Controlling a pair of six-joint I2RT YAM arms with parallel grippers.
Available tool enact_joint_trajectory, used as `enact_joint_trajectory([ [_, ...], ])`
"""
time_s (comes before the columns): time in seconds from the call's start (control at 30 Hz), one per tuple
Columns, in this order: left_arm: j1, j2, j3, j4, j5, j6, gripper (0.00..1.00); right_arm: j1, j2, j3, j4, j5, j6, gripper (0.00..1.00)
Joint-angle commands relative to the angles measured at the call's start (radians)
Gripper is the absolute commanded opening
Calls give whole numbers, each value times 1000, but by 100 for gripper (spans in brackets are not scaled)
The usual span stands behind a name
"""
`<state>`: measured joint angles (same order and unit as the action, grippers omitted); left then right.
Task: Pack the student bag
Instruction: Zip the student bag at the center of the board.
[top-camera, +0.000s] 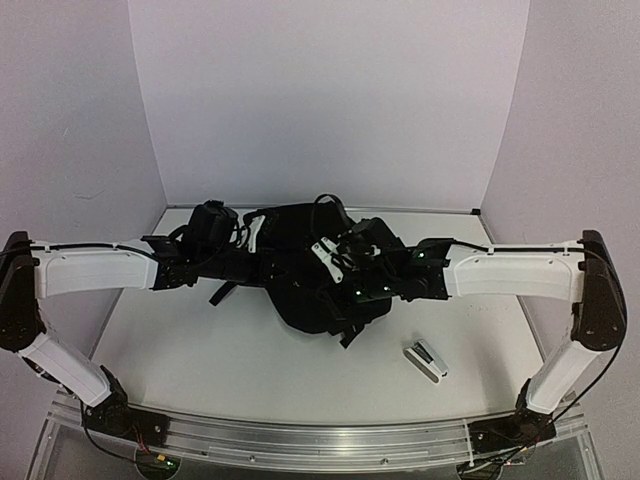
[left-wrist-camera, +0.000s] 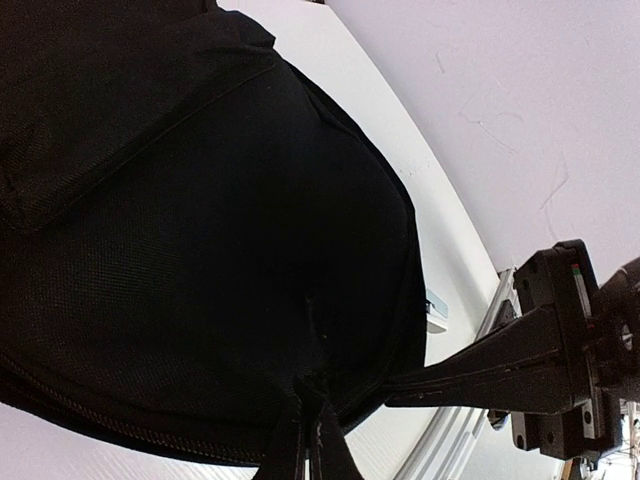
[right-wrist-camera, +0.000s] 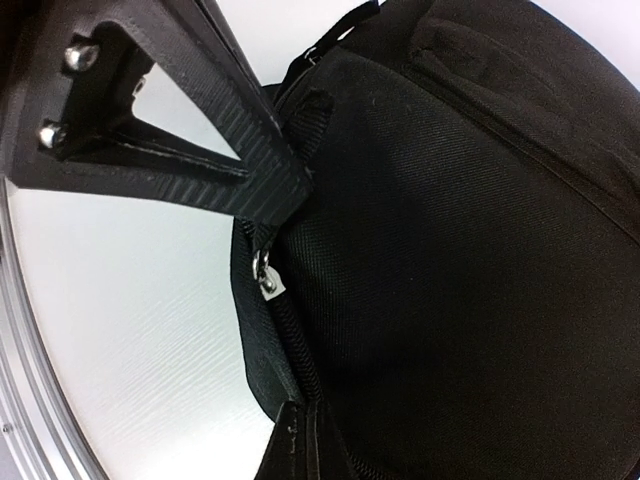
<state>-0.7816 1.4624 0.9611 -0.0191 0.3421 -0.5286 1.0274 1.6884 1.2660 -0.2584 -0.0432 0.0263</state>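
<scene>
Student bag (top-camera: 300, 275): black soft fabric, slumped and lumpy, lying on the white bench (top-camera: 200, 350) between the two tools. Straps trail off its near side and a loop off its far side. Up close it shows a coarse weave, a stitched panel seam and a zip line along the rim.

Left tool (left-wrist-camera: 308, 445): fingers pinched narrow on the bag's lower edge. Black fabric fills nearly everything ahead of it.

Right tool (right-wrist-camera: 298, 445): fingers drawn together on the rim band, with a small metal zip pull (right-wrist-camera: 267, 282) just ahead of them.

From above, both tools' tips are lost, black on black; the contact reads only from the wrist views. Cannot tell whether the zip is open.

Small white-and-black object (top-camera: 427, 360) lies on the bench on the near side of the right tool, apart from the bag. Too small to name.
</scene>
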Motion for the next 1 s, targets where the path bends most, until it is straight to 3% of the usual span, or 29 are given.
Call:
enact_joint_trajectory([
  [0.0, 63, -40, 48, 39, -68, -4, 0, 11, -65, -38, -14, 36, 50, 0],
  [0.43, 187, -111, 17, 88, 20, 29, 0, 22, -170, -127, -18, 43, 117, 0],
  [0.97, 349, -36, 51, 107, 119, 70, 0, 24, -215, -168, -22, 58, 161, 0],
])
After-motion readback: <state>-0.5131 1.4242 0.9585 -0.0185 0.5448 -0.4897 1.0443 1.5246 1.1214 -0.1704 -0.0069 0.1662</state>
